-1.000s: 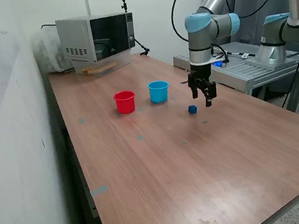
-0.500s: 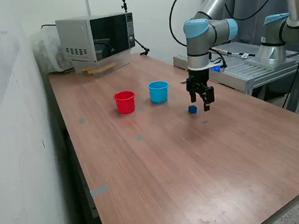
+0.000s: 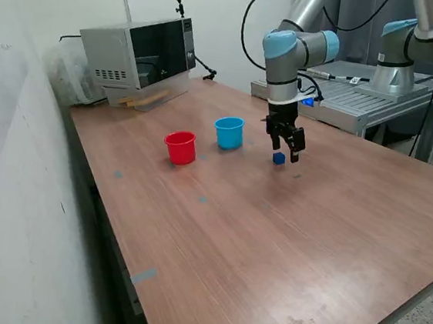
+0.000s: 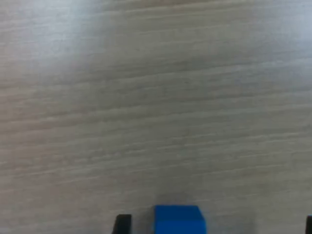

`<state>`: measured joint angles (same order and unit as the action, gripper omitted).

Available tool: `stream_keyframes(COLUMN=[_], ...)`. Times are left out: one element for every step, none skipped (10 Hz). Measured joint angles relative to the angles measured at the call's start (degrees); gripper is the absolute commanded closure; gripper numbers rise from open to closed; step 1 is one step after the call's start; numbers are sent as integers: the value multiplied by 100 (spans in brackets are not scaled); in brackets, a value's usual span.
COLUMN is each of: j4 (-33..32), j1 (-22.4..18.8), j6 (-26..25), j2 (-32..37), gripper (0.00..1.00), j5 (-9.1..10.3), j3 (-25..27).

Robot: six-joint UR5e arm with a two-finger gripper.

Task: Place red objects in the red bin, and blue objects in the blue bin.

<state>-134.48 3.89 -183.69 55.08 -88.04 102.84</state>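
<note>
A small dark-blue cube [image 3: 279, 158] lies on the wooden table, to the exterior view's right of the light-blue cup, the blue bin [image 3: 229, 132]. The red cup, the red bin [image 3: 180, 147], stands further to the exterior view's left. My gripper [image 3: 287, 149] hangs just above the cube with its fingers spread open and nothing held. In the wrist view the blue cube [image 4: 178, 220] shows at the picture's edge, beside a dark fingertip [image 4: 122, 223]. No red cubes are in view.
A microwave [image 3: 139, 49] sits at the table's far corner near the wall. A second arm's base [image 3: 400, 69] stands on a metal stand behind the table. Small tape marks [image 3: 144, 276] dot the tabletop.
My gripper has moved toward the exterior view's left and a little down toward the table, ending over the blue cube. The cube and both cups have stayed put.
</note>
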Motion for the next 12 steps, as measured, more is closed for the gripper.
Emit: stream_keyframes(j4=[-12, -32, -57, -90, -122, -149, -168, -181, -189, -193, -197, -199], j1=[23, 41, 51, 58, 63, 66, 67, 68, 69, 76, 89, 108], j6=[2, 5, 6, 7, 8, 8, 9, 9, 10, 13, 17, 20], j2=[-27, -52, -68, -81, -89, -94, -97, -99, -100, -100, -85, -41], gripper=[0, 100, 100, 100, 100, 100, 100, 100, 100, 100, 100, 100], j5=[-1, -2, -2, -2, -4, -8, -14, -21, -34, -48, -75, -142], j3=[-4, -7, -6, -2, 3, 8, 12, 14, 15, 15, 15, 4])
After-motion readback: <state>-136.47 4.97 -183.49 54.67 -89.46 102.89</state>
